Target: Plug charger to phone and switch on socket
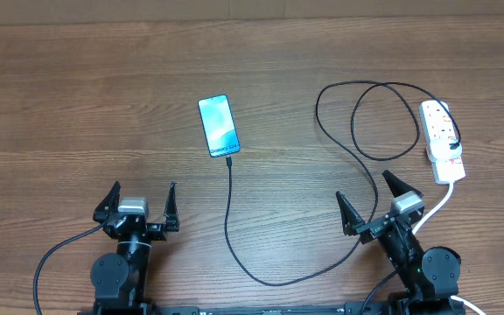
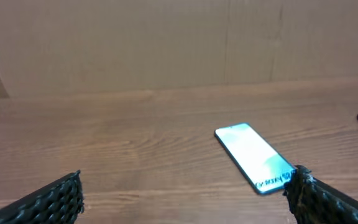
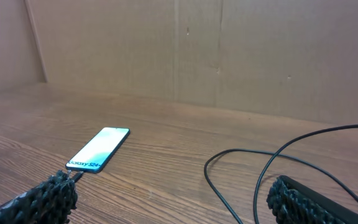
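The phone (image 1: 218,125) lies flat mid-table, cyan screen up; it also shows in the left wrist view (image 2: 253,157) and the right wrist view (image 3: 99,149). The charger cable (image 1: 231,229) runs from the phone's near end, where its plug tip (image 1: 229,161) sits against the phone, loops along the front and curls back to the socket (image 1: 443,140), a white power strip at the right. My left gripper (image 1: 141,202) is open near the front left, nothing between its fingers. My right gripper (image 1: 370,201) is open near the front right, over the cable.
The strip's thick white cord (image 1: 441,203) runs down past my right arm. A cardboard wall (image 3: 229,50) stands behind the wooden table (image 1: 77,105). Cable loops (image 3: 272,168) lie ahead of the right gripper.
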Robot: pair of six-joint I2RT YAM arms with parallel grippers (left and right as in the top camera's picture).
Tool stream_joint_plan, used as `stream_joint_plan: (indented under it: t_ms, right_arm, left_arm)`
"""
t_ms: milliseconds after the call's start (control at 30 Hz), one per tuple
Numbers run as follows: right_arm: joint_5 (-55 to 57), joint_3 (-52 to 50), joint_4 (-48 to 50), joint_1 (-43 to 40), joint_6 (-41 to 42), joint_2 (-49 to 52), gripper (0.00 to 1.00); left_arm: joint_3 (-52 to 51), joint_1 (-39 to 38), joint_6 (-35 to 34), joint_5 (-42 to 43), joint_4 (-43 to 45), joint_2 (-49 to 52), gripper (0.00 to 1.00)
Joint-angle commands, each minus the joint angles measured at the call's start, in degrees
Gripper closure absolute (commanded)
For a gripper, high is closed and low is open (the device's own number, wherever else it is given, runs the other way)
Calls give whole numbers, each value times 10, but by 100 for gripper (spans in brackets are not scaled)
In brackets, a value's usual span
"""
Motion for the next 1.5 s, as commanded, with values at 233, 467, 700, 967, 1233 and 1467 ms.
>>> stream_joint_plan:
  t_ms: [233, 467, 700, 967, 1233, 1467]
  right_arm:
    - [4, -5, 2, 3, 0, -5, 0]
    - [4, -5, 2, 3, 0, -5, 0]
    - [4, -5, 2, 3, 0, -5, 0]
    - [4, -5, 2, 3, 0, -5, 0]
    - [4, -5, 2, 3, 0, -5, 0]
    - [3, -5, 2, 3, 0, -5, 0]
  left_arm:
    - [-2, 3, 24, -30, 25, -5, 0]
    - [1, 3, 24, 15, 163, -5, 0]
    - [86, 3, 20, 39, 162, -2, 0]
    - [249, 3, 19, 54, 69, 82, 0]
    - [469, 3, -16, 110, -87, 268, 0]
    - [676, 3, -22, 182, -275, 466, 0]
